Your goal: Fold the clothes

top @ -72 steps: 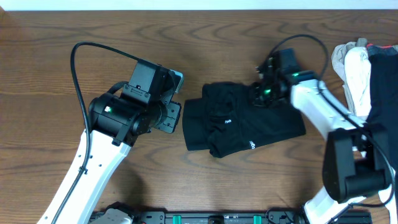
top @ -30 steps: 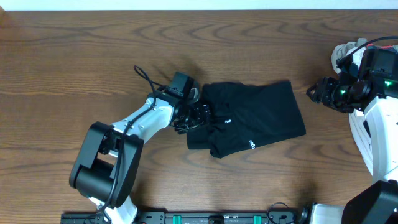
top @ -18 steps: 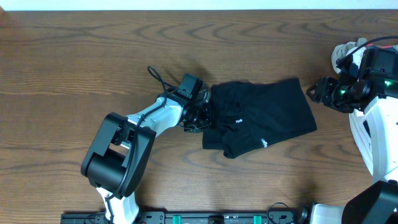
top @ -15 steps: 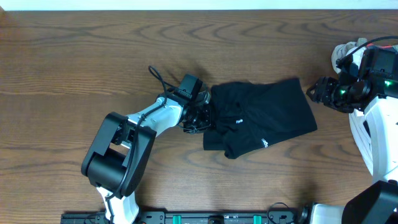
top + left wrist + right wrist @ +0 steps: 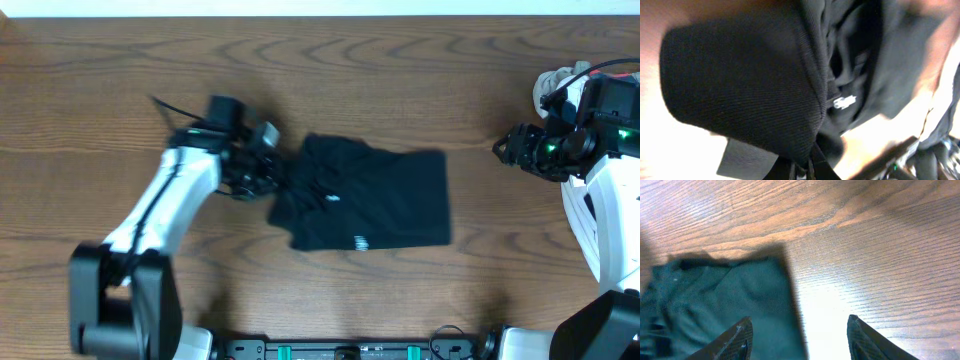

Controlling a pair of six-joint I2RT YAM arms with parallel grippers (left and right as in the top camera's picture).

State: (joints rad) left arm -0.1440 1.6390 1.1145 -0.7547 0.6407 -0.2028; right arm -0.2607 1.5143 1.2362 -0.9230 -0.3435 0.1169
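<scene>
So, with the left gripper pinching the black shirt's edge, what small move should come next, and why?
Probably lower the left gripper, shut on the left edge of the shirt, and open it so that bunched edge settles on the table. The shirt looks already folded into a compact block, and the right gripper stands open, apart to its right, holding nothing.

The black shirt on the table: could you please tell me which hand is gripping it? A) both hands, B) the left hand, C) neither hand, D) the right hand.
B: the left hand is shut on one edge of the black shirt, while the right hand stands open, well clear of it.
</scene>
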